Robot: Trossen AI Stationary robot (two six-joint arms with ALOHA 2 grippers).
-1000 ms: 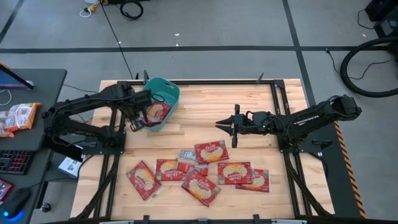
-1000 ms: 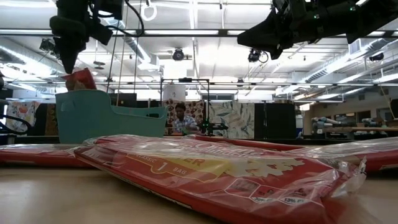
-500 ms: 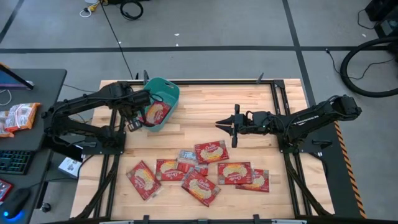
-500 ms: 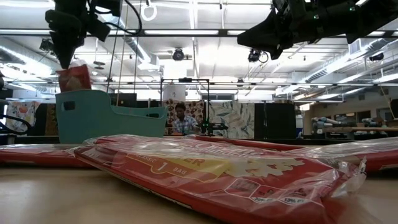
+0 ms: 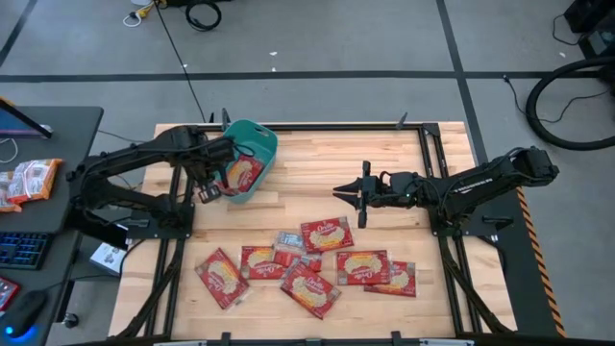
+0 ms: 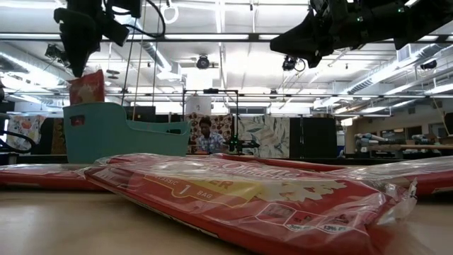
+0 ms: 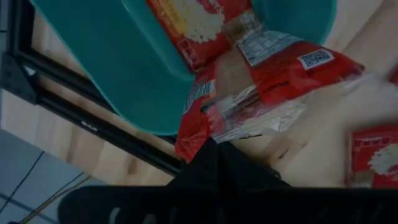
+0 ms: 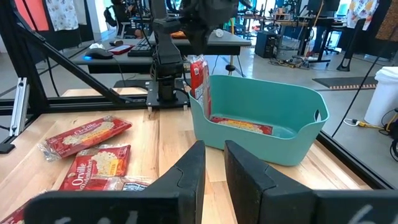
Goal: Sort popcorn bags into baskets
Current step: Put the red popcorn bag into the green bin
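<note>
My left gripper (image 5: 213, 179) points down beside the teal basket (image 5: 252, 144) at the table's far left, shut on a red popcorn bag (image 5: 241, 173). The bag (image 6: 86, 86) hangs at the basket's rim (image 6: 106, 113). Another bag (image 7: 186, 25) lies flat on the basket's floor. Several popcorn bags (image 5: 307, 264) lie flat on the wood near the front edge. My right gripper (image 5: 338, 194) hovers level over the table's middle, pointing at the basket (image 8: 261, 124), its fingers (image 8: 186, 171) a narrow gap apart with nothing between them. My left gripper pinches the bag by its crinkled top edge (image 7: 202, 134) between its two shut fingers, coming from above and pointing down. The bag hangs upright below the fingers, clear of the table, its lower end (image 8: 200, 109) at the basket's wall.
A black frame rail (image 7: 93, 118) runs beside the basket along the table's edge. A desk with a keyboard and loose packets (image 5: 29, 180) stands left of the table. A person (image 6: 207, 134) sits in the room beyond. Bare wood (image 5: 307, 178) lies between the basket and my right gripper.
The bag under my left gripper has swung a little and now hangs more upright and flat. Both arms have kept their places.
</note>
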